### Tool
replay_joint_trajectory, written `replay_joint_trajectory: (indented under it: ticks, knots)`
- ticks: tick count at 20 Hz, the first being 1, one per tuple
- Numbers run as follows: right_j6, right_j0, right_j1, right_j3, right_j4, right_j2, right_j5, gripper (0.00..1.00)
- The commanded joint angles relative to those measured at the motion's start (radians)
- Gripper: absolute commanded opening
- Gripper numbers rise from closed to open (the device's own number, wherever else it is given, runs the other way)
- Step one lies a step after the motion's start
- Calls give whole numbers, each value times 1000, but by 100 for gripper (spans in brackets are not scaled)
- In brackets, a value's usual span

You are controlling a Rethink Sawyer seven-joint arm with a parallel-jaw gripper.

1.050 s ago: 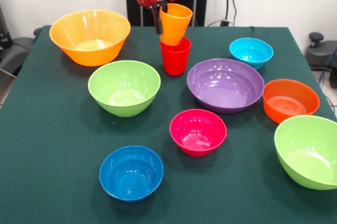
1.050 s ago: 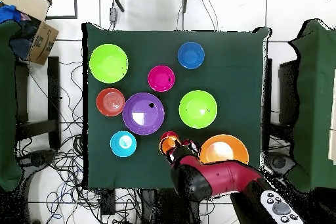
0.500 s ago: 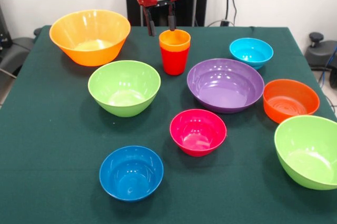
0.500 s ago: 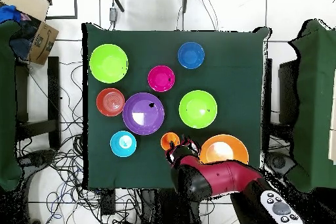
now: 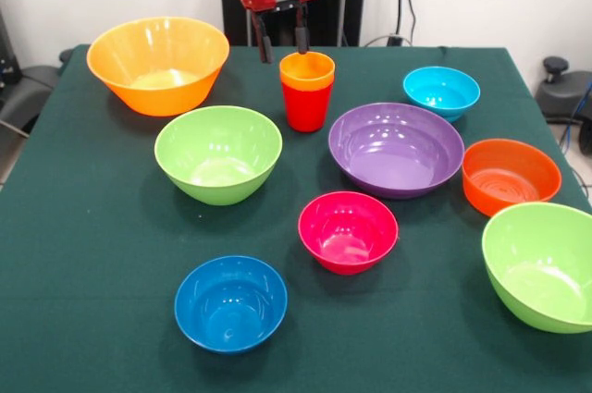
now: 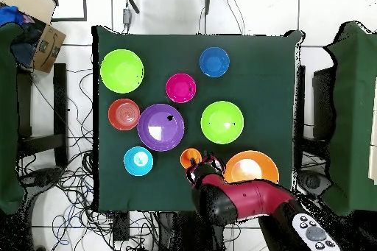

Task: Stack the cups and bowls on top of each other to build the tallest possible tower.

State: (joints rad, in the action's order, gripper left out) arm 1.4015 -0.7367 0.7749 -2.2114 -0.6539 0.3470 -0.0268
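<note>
An orange cup point(image 5: 307, 70) sits nested inside the red cup point(image 5: 305, 109), upright near the table's far middle; from above only the orange cup point(image 6: 191, 157) shows. My gripper point(image 5: 282, 42) hangs open just behind and left of the cups, holding nothing, and it shows in the overhead view point(image 6: 202, 163) beside the orange cup. Bowls stand separately around them: large yellow-orange point(image 5: 158, 64), lime green point(image 5: 218, 153), purple point(image 5: 396, 148), pink point(image 5: 348, 231), dark blue point(image 5: 230, 302), light blue point(image 5: 441, 92), orange point(image 5: 511, 175) and a second lime green point(image 5: 544, 264).
The green tablecloth point(image 5: 102, 254) covers the whole table. A cardboard box point(image 6: 37, 27) and other green-covered tables stand beyond the table's edges in the overhead view. A button panel is built into the robot's arm.
One second ago the gripper held the orange cup tilted above the red cup. The cup then dropped into the red cup and the gripper opened; nothing has moved in the last half second.
</note>
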Motion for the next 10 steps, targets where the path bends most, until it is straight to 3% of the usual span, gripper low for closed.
replay_joint_trajectory:
  ticks: [1, 10]
  knots:
    - [108, 56, 19, 3, 67, 51, 167, 100]
    - [137, 186, -28, 108, 149, 0, 239, 100]
